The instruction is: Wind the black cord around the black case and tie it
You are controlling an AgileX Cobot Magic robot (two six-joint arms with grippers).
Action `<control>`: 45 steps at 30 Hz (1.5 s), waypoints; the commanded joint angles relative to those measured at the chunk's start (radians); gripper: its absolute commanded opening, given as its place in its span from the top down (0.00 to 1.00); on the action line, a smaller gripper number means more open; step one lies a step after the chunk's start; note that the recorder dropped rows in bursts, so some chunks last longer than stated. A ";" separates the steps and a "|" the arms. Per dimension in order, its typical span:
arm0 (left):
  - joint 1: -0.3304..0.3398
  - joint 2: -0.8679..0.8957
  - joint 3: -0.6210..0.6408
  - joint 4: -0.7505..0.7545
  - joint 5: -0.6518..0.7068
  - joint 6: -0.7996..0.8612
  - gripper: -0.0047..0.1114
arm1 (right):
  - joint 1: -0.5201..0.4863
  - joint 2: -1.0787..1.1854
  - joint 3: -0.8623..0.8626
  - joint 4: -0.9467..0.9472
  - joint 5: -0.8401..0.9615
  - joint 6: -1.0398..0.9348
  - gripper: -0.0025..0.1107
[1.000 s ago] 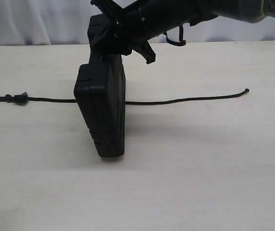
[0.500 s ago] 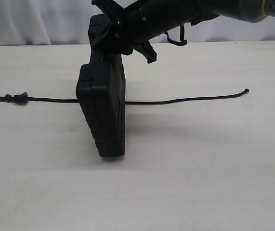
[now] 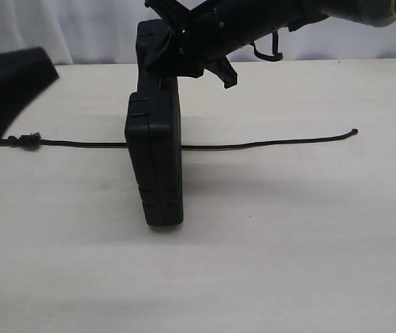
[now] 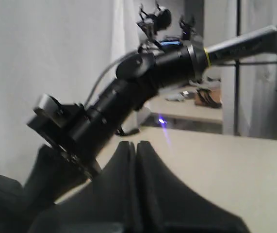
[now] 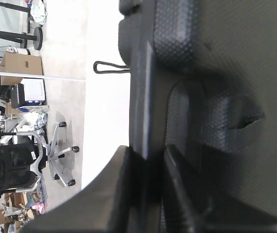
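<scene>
The black case (image 3: 155,166) stands upright on one narrow edge near the middle of the pale table (image 3: 302,236). Seen from the exterior view it shows only its slim side, matte black with stepped ribs down the left corner. Its upper end is caught by the right gripper (image 5: 147,147). In the right wrist view the two fingers (image 5: 121,194) pinch a raised rim of the pebbled plastic between them, set narrow and holding the case.

The black cord (image 3: 267,144) lies flat on the table in a nearly straight line across the scene. A bulky knot (image 3: 28,141) is a little way in from its left end and a small knobbed tip (image 3: 354,131) at its right. The case blocks the middle of the line, so whether the cord runs under it or behind it cannot be told.

The left gripper (image 4: 136,145) shows at the left edge of the exterior view as a blurred dark shape — close above the knot, apart from the case. Its fingers are pressed together with nothing between them. Beyond them in the left wrist view is the right arm (image 4: 143,82), slanting down toward the case.
</scene>
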 commanded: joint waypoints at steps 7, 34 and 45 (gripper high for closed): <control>-0.070 0.432 -0.044 -0.029 -0.130 0.438 0.96 | -0.011 0.009 0.013 -0.142 -0.023 -0.045 0.94; -0.200 0.600 -0.137 -0.171 0.105 0.525 0.96 | -0.011 0.009 0.013 -0.158 -0.022 -0.037 0.94; -0.200 0.658 -0.137 -0.171 0.115 0.540 0.96 | -0.011 0.009 0.003 -0.158 -0.025 -0.037 0.63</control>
